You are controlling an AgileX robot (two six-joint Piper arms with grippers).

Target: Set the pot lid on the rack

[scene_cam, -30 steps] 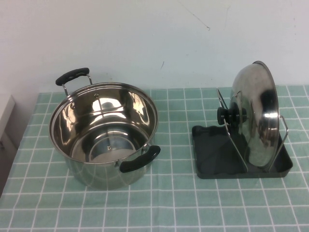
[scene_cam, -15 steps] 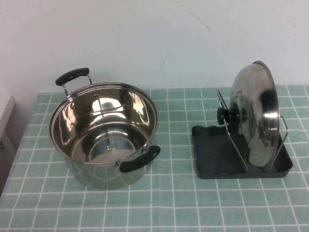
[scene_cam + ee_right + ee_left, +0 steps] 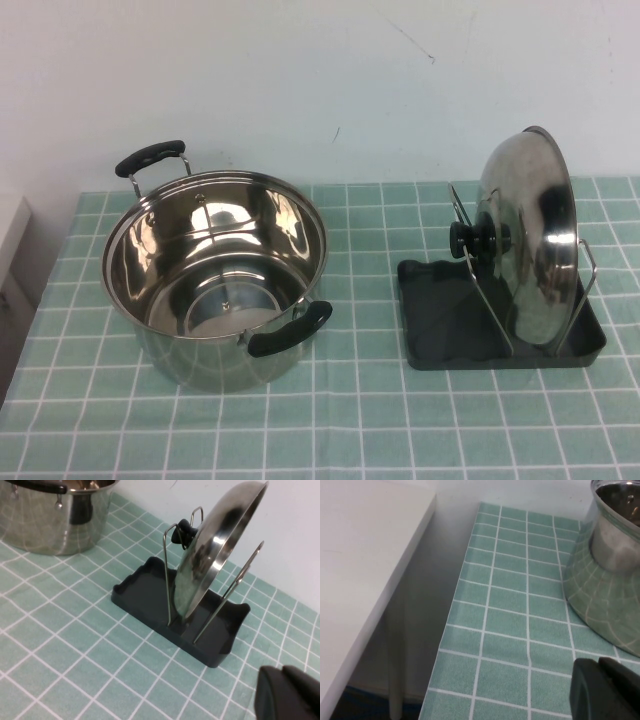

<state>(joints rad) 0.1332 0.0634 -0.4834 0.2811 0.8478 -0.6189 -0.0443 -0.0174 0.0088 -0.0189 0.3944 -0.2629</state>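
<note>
The pot lid [image 3: 530, 235] stands on edge between the wire loops of the dark grey rack [image 3: 445, 335] at the table's right, its black knob [image 3: 470, 238] facing the pot. It also shows in the right wrist view [image 3: 215, 545], upright in the rack [image 3: 145, 592]. My right gripper [image 3: 282, 672] is shut and empty, off the rack's near-right end. My left gripper [image 3: 597, 662] is shut and empty, low in front of the pot. Neither gripper shows in the high view.
A deep steel pot [image 3: 215, 275] with two black handles stands at the table's left on the green checked cloth [image 3: 360, 410]; it also shows in the left wrist view [image 3: 610, 575]. A white side table [image 3: 360, 555] stands beyond the cloth's left edge.
</note>
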